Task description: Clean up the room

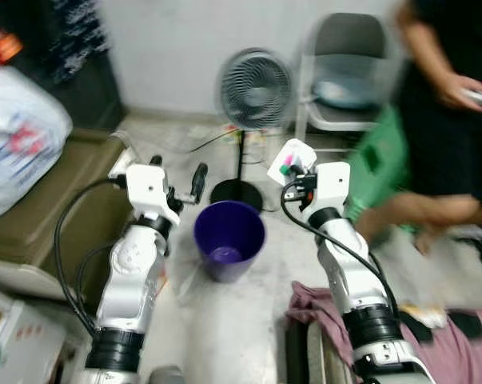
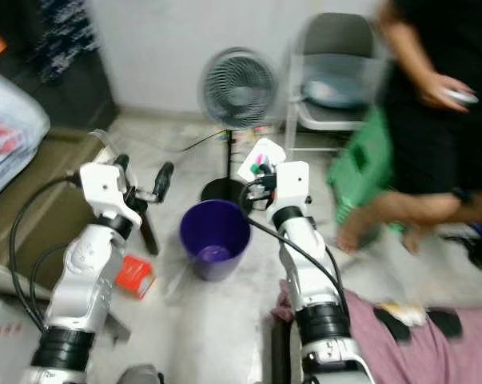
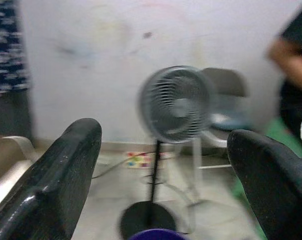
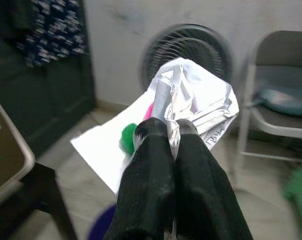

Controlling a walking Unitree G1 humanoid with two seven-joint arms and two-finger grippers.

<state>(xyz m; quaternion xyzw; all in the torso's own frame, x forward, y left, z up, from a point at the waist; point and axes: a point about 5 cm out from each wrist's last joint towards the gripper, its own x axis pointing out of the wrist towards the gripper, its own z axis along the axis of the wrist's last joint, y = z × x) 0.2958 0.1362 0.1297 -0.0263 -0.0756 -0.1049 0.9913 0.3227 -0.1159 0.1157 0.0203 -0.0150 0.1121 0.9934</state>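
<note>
- The bucket [image 1: 229,238] stands on the floor at frame centre, between the two arms.
- The fan [image 1: 254,90] stands behind it, top centre.
- The chair [image 1: 344,76] sits right of the fan.
- A person [image 1: 448,112] occupies the upper right.
- The table [image 1: 57,216] lies at left.

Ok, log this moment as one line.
right gripper: shut on crumpled paper, right of purple bin | left gripper: open, empty | person nearby

2 silver arms [image 1: 133,264], black cables, black-fingered claws [image 1: 179,189].
</note>
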